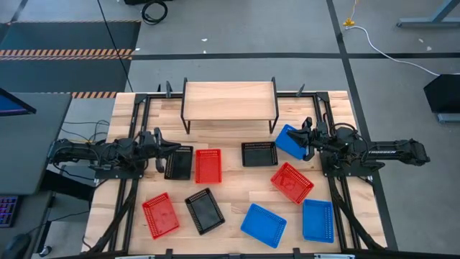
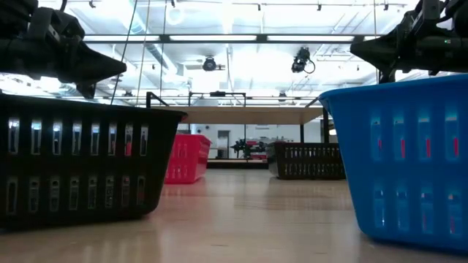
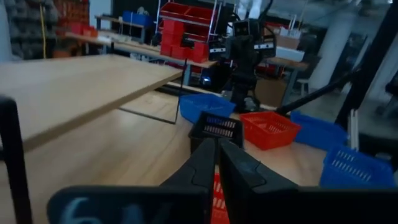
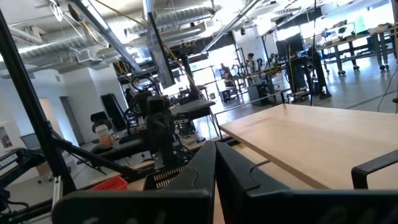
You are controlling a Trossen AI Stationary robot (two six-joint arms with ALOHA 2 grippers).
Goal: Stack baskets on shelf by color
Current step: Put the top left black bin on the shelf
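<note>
My left tool [image 1: 159,147] is over the left side of the desk [image 1: 237,188], at the near rim of a black basket [image 1: 179,162]. Fingers together; from the wrist view they look pressed shut with nothing between, so I judge no grip yet.

Right tool [image 1: 307,138] is near the desk's right edge, closed on nothing above a blue basket [image 1: 290,141], which sits flat on the desk, turned at an angle. It's just off the shelf's right legs, so a short carry.

Shelf [image 1: 229,100] stands at the back edge, centre, top bare. No stack started.

Other baskets lie loose on the desk: red basket [image 1: 208,165] touching the black one, second black basket [image 1: 259,153] mid-desk, rest toward the front edge. Scattered and colour-mixed, hence the sorting pass.
</note>
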